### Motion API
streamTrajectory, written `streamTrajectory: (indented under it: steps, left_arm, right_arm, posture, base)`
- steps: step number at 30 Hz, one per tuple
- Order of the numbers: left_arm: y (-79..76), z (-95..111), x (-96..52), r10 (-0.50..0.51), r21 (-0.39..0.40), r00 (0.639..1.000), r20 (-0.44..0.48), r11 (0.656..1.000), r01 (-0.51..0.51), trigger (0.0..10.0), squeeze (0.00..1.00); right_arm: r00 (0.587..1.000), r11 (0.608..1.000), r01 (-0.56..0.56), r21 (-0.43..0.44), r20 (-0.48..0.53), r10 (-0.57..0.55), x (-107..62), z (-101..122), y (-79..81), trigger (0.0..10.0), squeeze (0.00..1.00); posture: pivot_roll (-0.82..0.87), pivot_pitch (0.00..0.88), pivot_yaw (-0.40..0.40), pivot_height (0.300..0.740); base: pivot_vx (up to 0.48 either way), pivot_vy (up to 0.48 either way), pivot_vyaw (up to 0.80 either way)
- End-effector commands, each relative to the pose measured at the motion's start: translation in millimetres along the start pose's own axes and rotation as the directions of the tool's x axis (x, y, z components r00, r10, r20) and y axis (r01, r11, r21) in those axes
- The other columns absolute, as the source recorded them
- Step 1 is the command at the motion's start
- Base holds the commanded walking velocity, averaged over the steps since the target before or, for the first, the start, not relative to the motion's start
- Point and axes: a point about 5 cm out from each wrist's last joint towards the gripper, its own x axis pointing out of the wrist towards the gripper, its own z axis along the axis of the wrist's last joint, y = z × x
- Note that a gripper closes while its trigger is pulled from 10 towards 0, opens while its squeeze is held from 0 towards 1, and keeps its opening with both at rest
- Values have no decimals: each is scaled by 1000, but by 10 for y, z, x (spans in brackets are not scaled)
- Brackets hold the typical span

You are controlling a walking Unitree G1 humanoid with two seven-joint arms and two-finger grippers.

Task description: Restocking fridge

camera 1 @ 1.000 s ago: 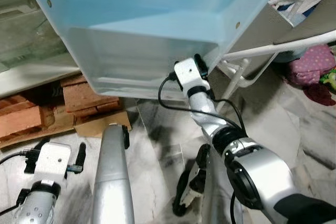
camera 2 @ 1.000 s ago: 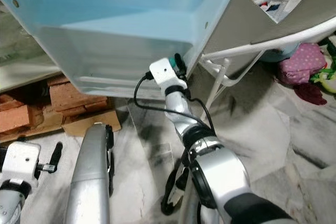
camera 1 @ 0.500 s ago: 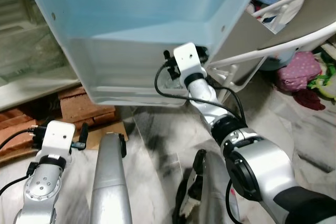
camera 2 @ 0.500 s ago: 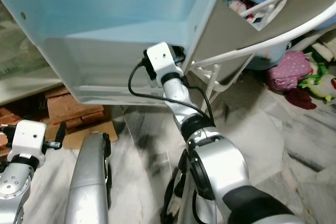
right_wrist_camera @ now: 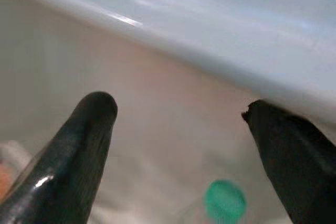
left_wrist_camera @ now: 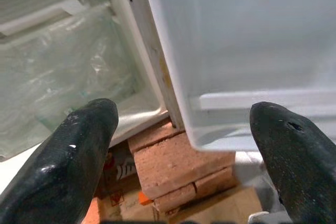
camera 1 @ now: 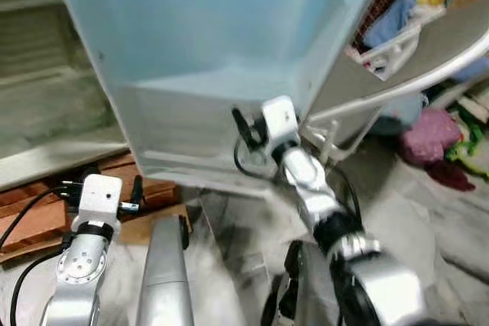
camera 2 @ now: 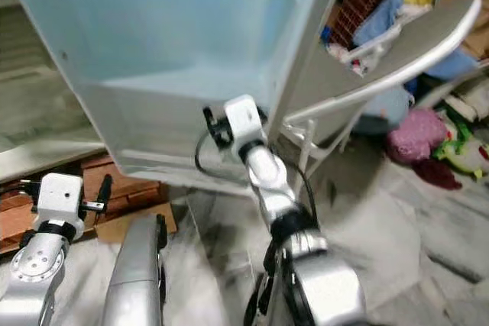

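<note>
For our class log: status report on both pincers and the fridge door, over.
Right pincer open, up at the fridge door's lower shelf. Green cap just ahead of it. Left pincer open, low, facing the bricks under the fridge. Nothing held.

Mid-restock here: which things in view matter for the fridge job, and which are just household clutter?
Job:
- fridge door, open
- fridge interior
- green cap, ahead of the right gripper
- left gripper, open, facing the fridge's lower corner

Clutter:
- bricks under the fridge
- pink bundle on the floor
- white rack with clothes
</note>
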Motion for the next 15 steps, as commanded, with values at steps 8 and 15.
streamTrajectory:
  steps: [8, 15]
  left_arm:
    - [-23, 61, 171, -49, 7, 998, 27, 999, 49, 10000, 0]
    - [-86, 64, 208, -88, 3, 995, 38, 996, 88, 10000, 0]
  right_arm:
    - [994, 973, -88, 211, -48, 101, -461, -64, -123, 10000, 0]
    - [990, 984, -97, 148, -91, 111, -773, -28, -364, 10000, 0]
  posture:
    - [140, 0, -44, 561]
    - [124, 0, -37, 561]
  base:
    - [0, 0, 0]
    - [0, 0, 0]
